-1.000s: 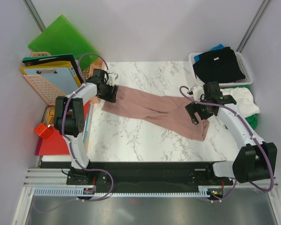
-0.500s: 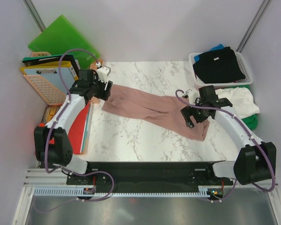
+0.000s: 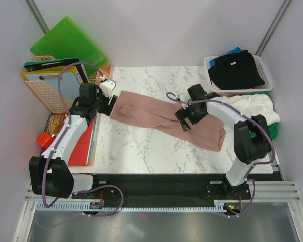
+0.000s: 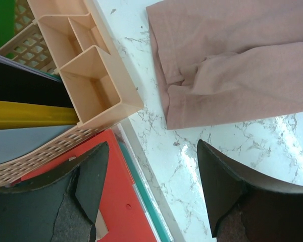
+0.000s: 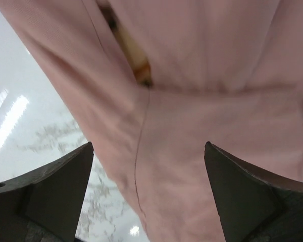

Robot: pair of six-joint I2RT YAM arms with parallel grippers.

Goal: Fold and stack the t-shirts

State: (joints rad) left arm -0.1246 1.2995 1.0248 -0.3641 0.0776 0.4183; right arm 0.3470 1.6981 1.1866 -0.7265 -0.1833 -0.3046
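Observation:
A dusty pink t-shirt (image 3: 161, 117) lies stretched slantwise across the marble table (image 3: 141, 146). My left gripper (image 3: 107, 106) hovers open just off the shirt's left end, over the table's left edge. In the left wrist view that end of the pink t-shirt (image 4: 232, 65) lies flat beyond the left gripper (image 4: 151, 191), which holds nothing. My right gripper (image 3: 184, 120) hangs open above the shirt's middle; pink cloth (image 5: 192, 126) fills the right wrist view under the right gripper (image 5: 149, 196). A black t-shirt (image 3: 237, 69) and a blue one (image 3: 234, 51) fill the white basket (image 3: 266, 83). White (image 3: 253, 106) and green (image 3: 273, 130) shirts lie beside it.
Left of the table stand a green board (image 3: 65, 43), a peach slotted organizer (image 4: 86, 60), a peach mesh basket (image 3: 43, 96) with clipboards, and a red folder (image 3: 83, 143). An orange block (image 3: 46, 139) sits by the left arm.
My left gripper let go of the shirt's left end, opened wider and drew back to the left. The right arm swung left along the shirt to its middle.

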